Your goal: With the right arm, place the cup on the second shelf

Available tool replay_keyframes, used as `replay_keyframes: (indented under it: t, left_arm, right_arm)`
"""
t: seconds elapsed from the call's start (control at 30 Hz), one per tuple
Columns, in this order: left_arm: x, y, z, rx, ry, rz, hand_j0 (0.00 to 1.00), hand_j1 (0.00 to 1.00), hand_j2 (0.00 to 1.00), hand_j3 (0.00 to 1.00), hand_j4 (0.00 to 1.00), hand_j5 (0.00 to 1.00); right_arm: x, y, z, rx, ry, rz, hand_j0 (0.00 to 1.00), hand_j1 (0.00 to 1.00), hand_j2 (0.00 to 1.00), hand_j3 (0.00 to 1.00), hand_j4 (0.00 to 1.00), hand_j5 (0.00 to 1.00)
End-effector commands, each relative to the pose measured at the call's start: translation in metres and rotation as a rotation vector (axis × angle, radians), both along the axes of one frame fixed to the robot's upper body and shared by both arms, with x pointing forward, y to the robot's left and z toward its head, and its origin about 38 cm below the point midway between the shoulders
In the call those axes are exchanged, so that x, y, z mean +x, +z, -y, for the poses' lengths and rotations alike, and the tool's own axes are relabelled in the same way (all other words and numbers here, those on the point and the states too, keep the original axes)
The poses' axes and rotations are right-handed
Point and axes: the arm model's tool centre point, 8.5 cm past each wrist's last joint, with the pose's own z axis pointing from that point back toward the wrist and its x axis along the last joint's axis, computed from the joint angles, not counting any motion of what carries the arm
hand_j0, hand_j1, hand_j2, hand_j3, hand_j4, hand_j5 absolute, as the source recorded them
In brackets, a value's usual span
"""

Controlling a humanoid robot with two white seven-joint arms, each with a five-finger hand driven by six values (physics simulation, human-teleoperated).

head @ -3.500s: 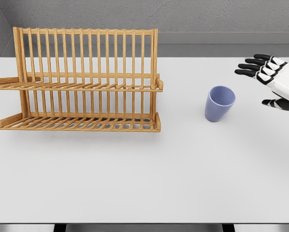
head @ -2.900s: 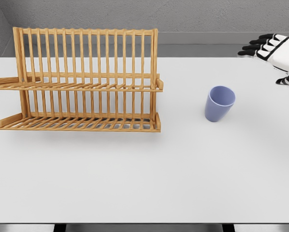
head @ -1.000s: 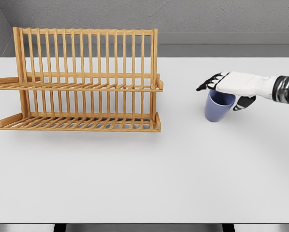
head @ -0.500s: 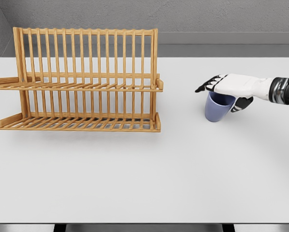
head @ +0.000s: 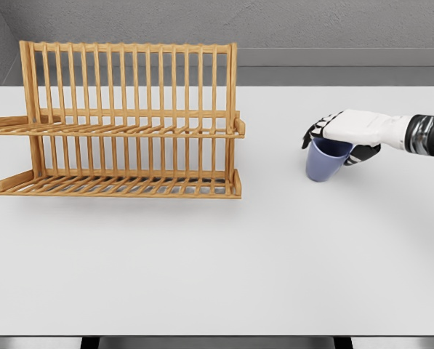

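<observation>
Your right hand (head: 345,131) reaches in from the picture's right edge and sits over the mouth of the single lavender-blue plastic cup (head: 323,161), palm down across the rim. You can see its black fingertips (head: 310,135) curling down over the cup's left side and the thumb pressing at the right side, so the hand is closed around the top of the cup. You have one cup only, and it stands on the white table (head: 217,262), leaning slightly, well to the right of the rack. You also have one wooden slatted dish rack (head: 126,120) at the left of the table, with two shelves: an upper slatted shelf (head: 122,131) and a lower slatted shelf (head: 122,185) resting on the table. Both shelves hold nothing. One arm shows in the head view.
</observation>
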Motion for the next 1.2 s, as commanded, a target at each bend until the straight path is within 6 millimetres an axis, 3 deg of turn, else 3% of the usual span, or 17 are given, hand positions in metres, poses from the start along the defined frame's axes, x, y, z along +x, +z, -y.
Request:
replay_keyframes:
  t: [0.0,0.77,0.93,1.17]
  left_arm:
    - [0.000,0.000,0.000,0.000,0.000,0.000,1.00,1.00,1.00,1.00,1.00,1.00]
    - [0.000,0.000,0.000,0.000,0.000,0.000,1.00,1.00,1.00,1.00,1.00,1.00]
    - [0.000,0.000,0.000,0.000,0.000,0.000,1.00,1.00,1.00,1.00,1.00,1.00]
    - [0.000,0.000,0.000,0.000,0.000,0.000,1.00,1.00,1.00,1.00,1.00,1.00]
  right_arm:
    - [0.000,0.002,0.002,0.002,-0.003,0.003,0.68,0.68,0.68,0.68,0.68,0.68]
    - [-0.003,0.030,-0.001,0.002,0.025,0.070,0.64,0.64,0.64,0.64,0.64,0.64]
    - [-0.007,0.052,0.001,0.011,0.031,0.127,0.64,0.64,0.64,0.64,0.64,0.64]
    - [-0.012,0.069,0.003,0.005,0.038,0.167,0.64,0.64,0.64,0.64,0.64,0.64]
